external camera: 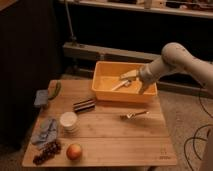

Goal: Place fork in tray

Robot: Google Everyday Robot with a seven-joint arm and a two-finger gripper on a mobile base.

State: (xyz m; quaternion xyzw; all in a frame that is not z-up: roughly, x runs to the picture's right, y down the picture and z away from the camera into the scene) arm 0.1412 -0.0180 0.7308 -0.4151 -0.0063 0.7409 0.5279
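The fork [134,115], slim and metallic, lies on the wooden table [117,142] just in front of the tray's right front corner. The tray [107,95] is a deep yellow-orange bin at the back of the table. A pale whitish utensil [119,85] lies inside it. My gripper [132,81] hangs over the right half of the tray, above the pale utensil, on a white arm [175,57] that reaches in from the right. Its fingers are spread and hold nothing. The gripper is behind and above the fork, not touching it.
A dark bar [84,105] lies left of the tray front. A white cup [68,121], blue cloth [46,131], grapes [47,151] and an apple [74,151] sit front left. A blue sponge [41,97] and a green item [55,90] are at the left edge.
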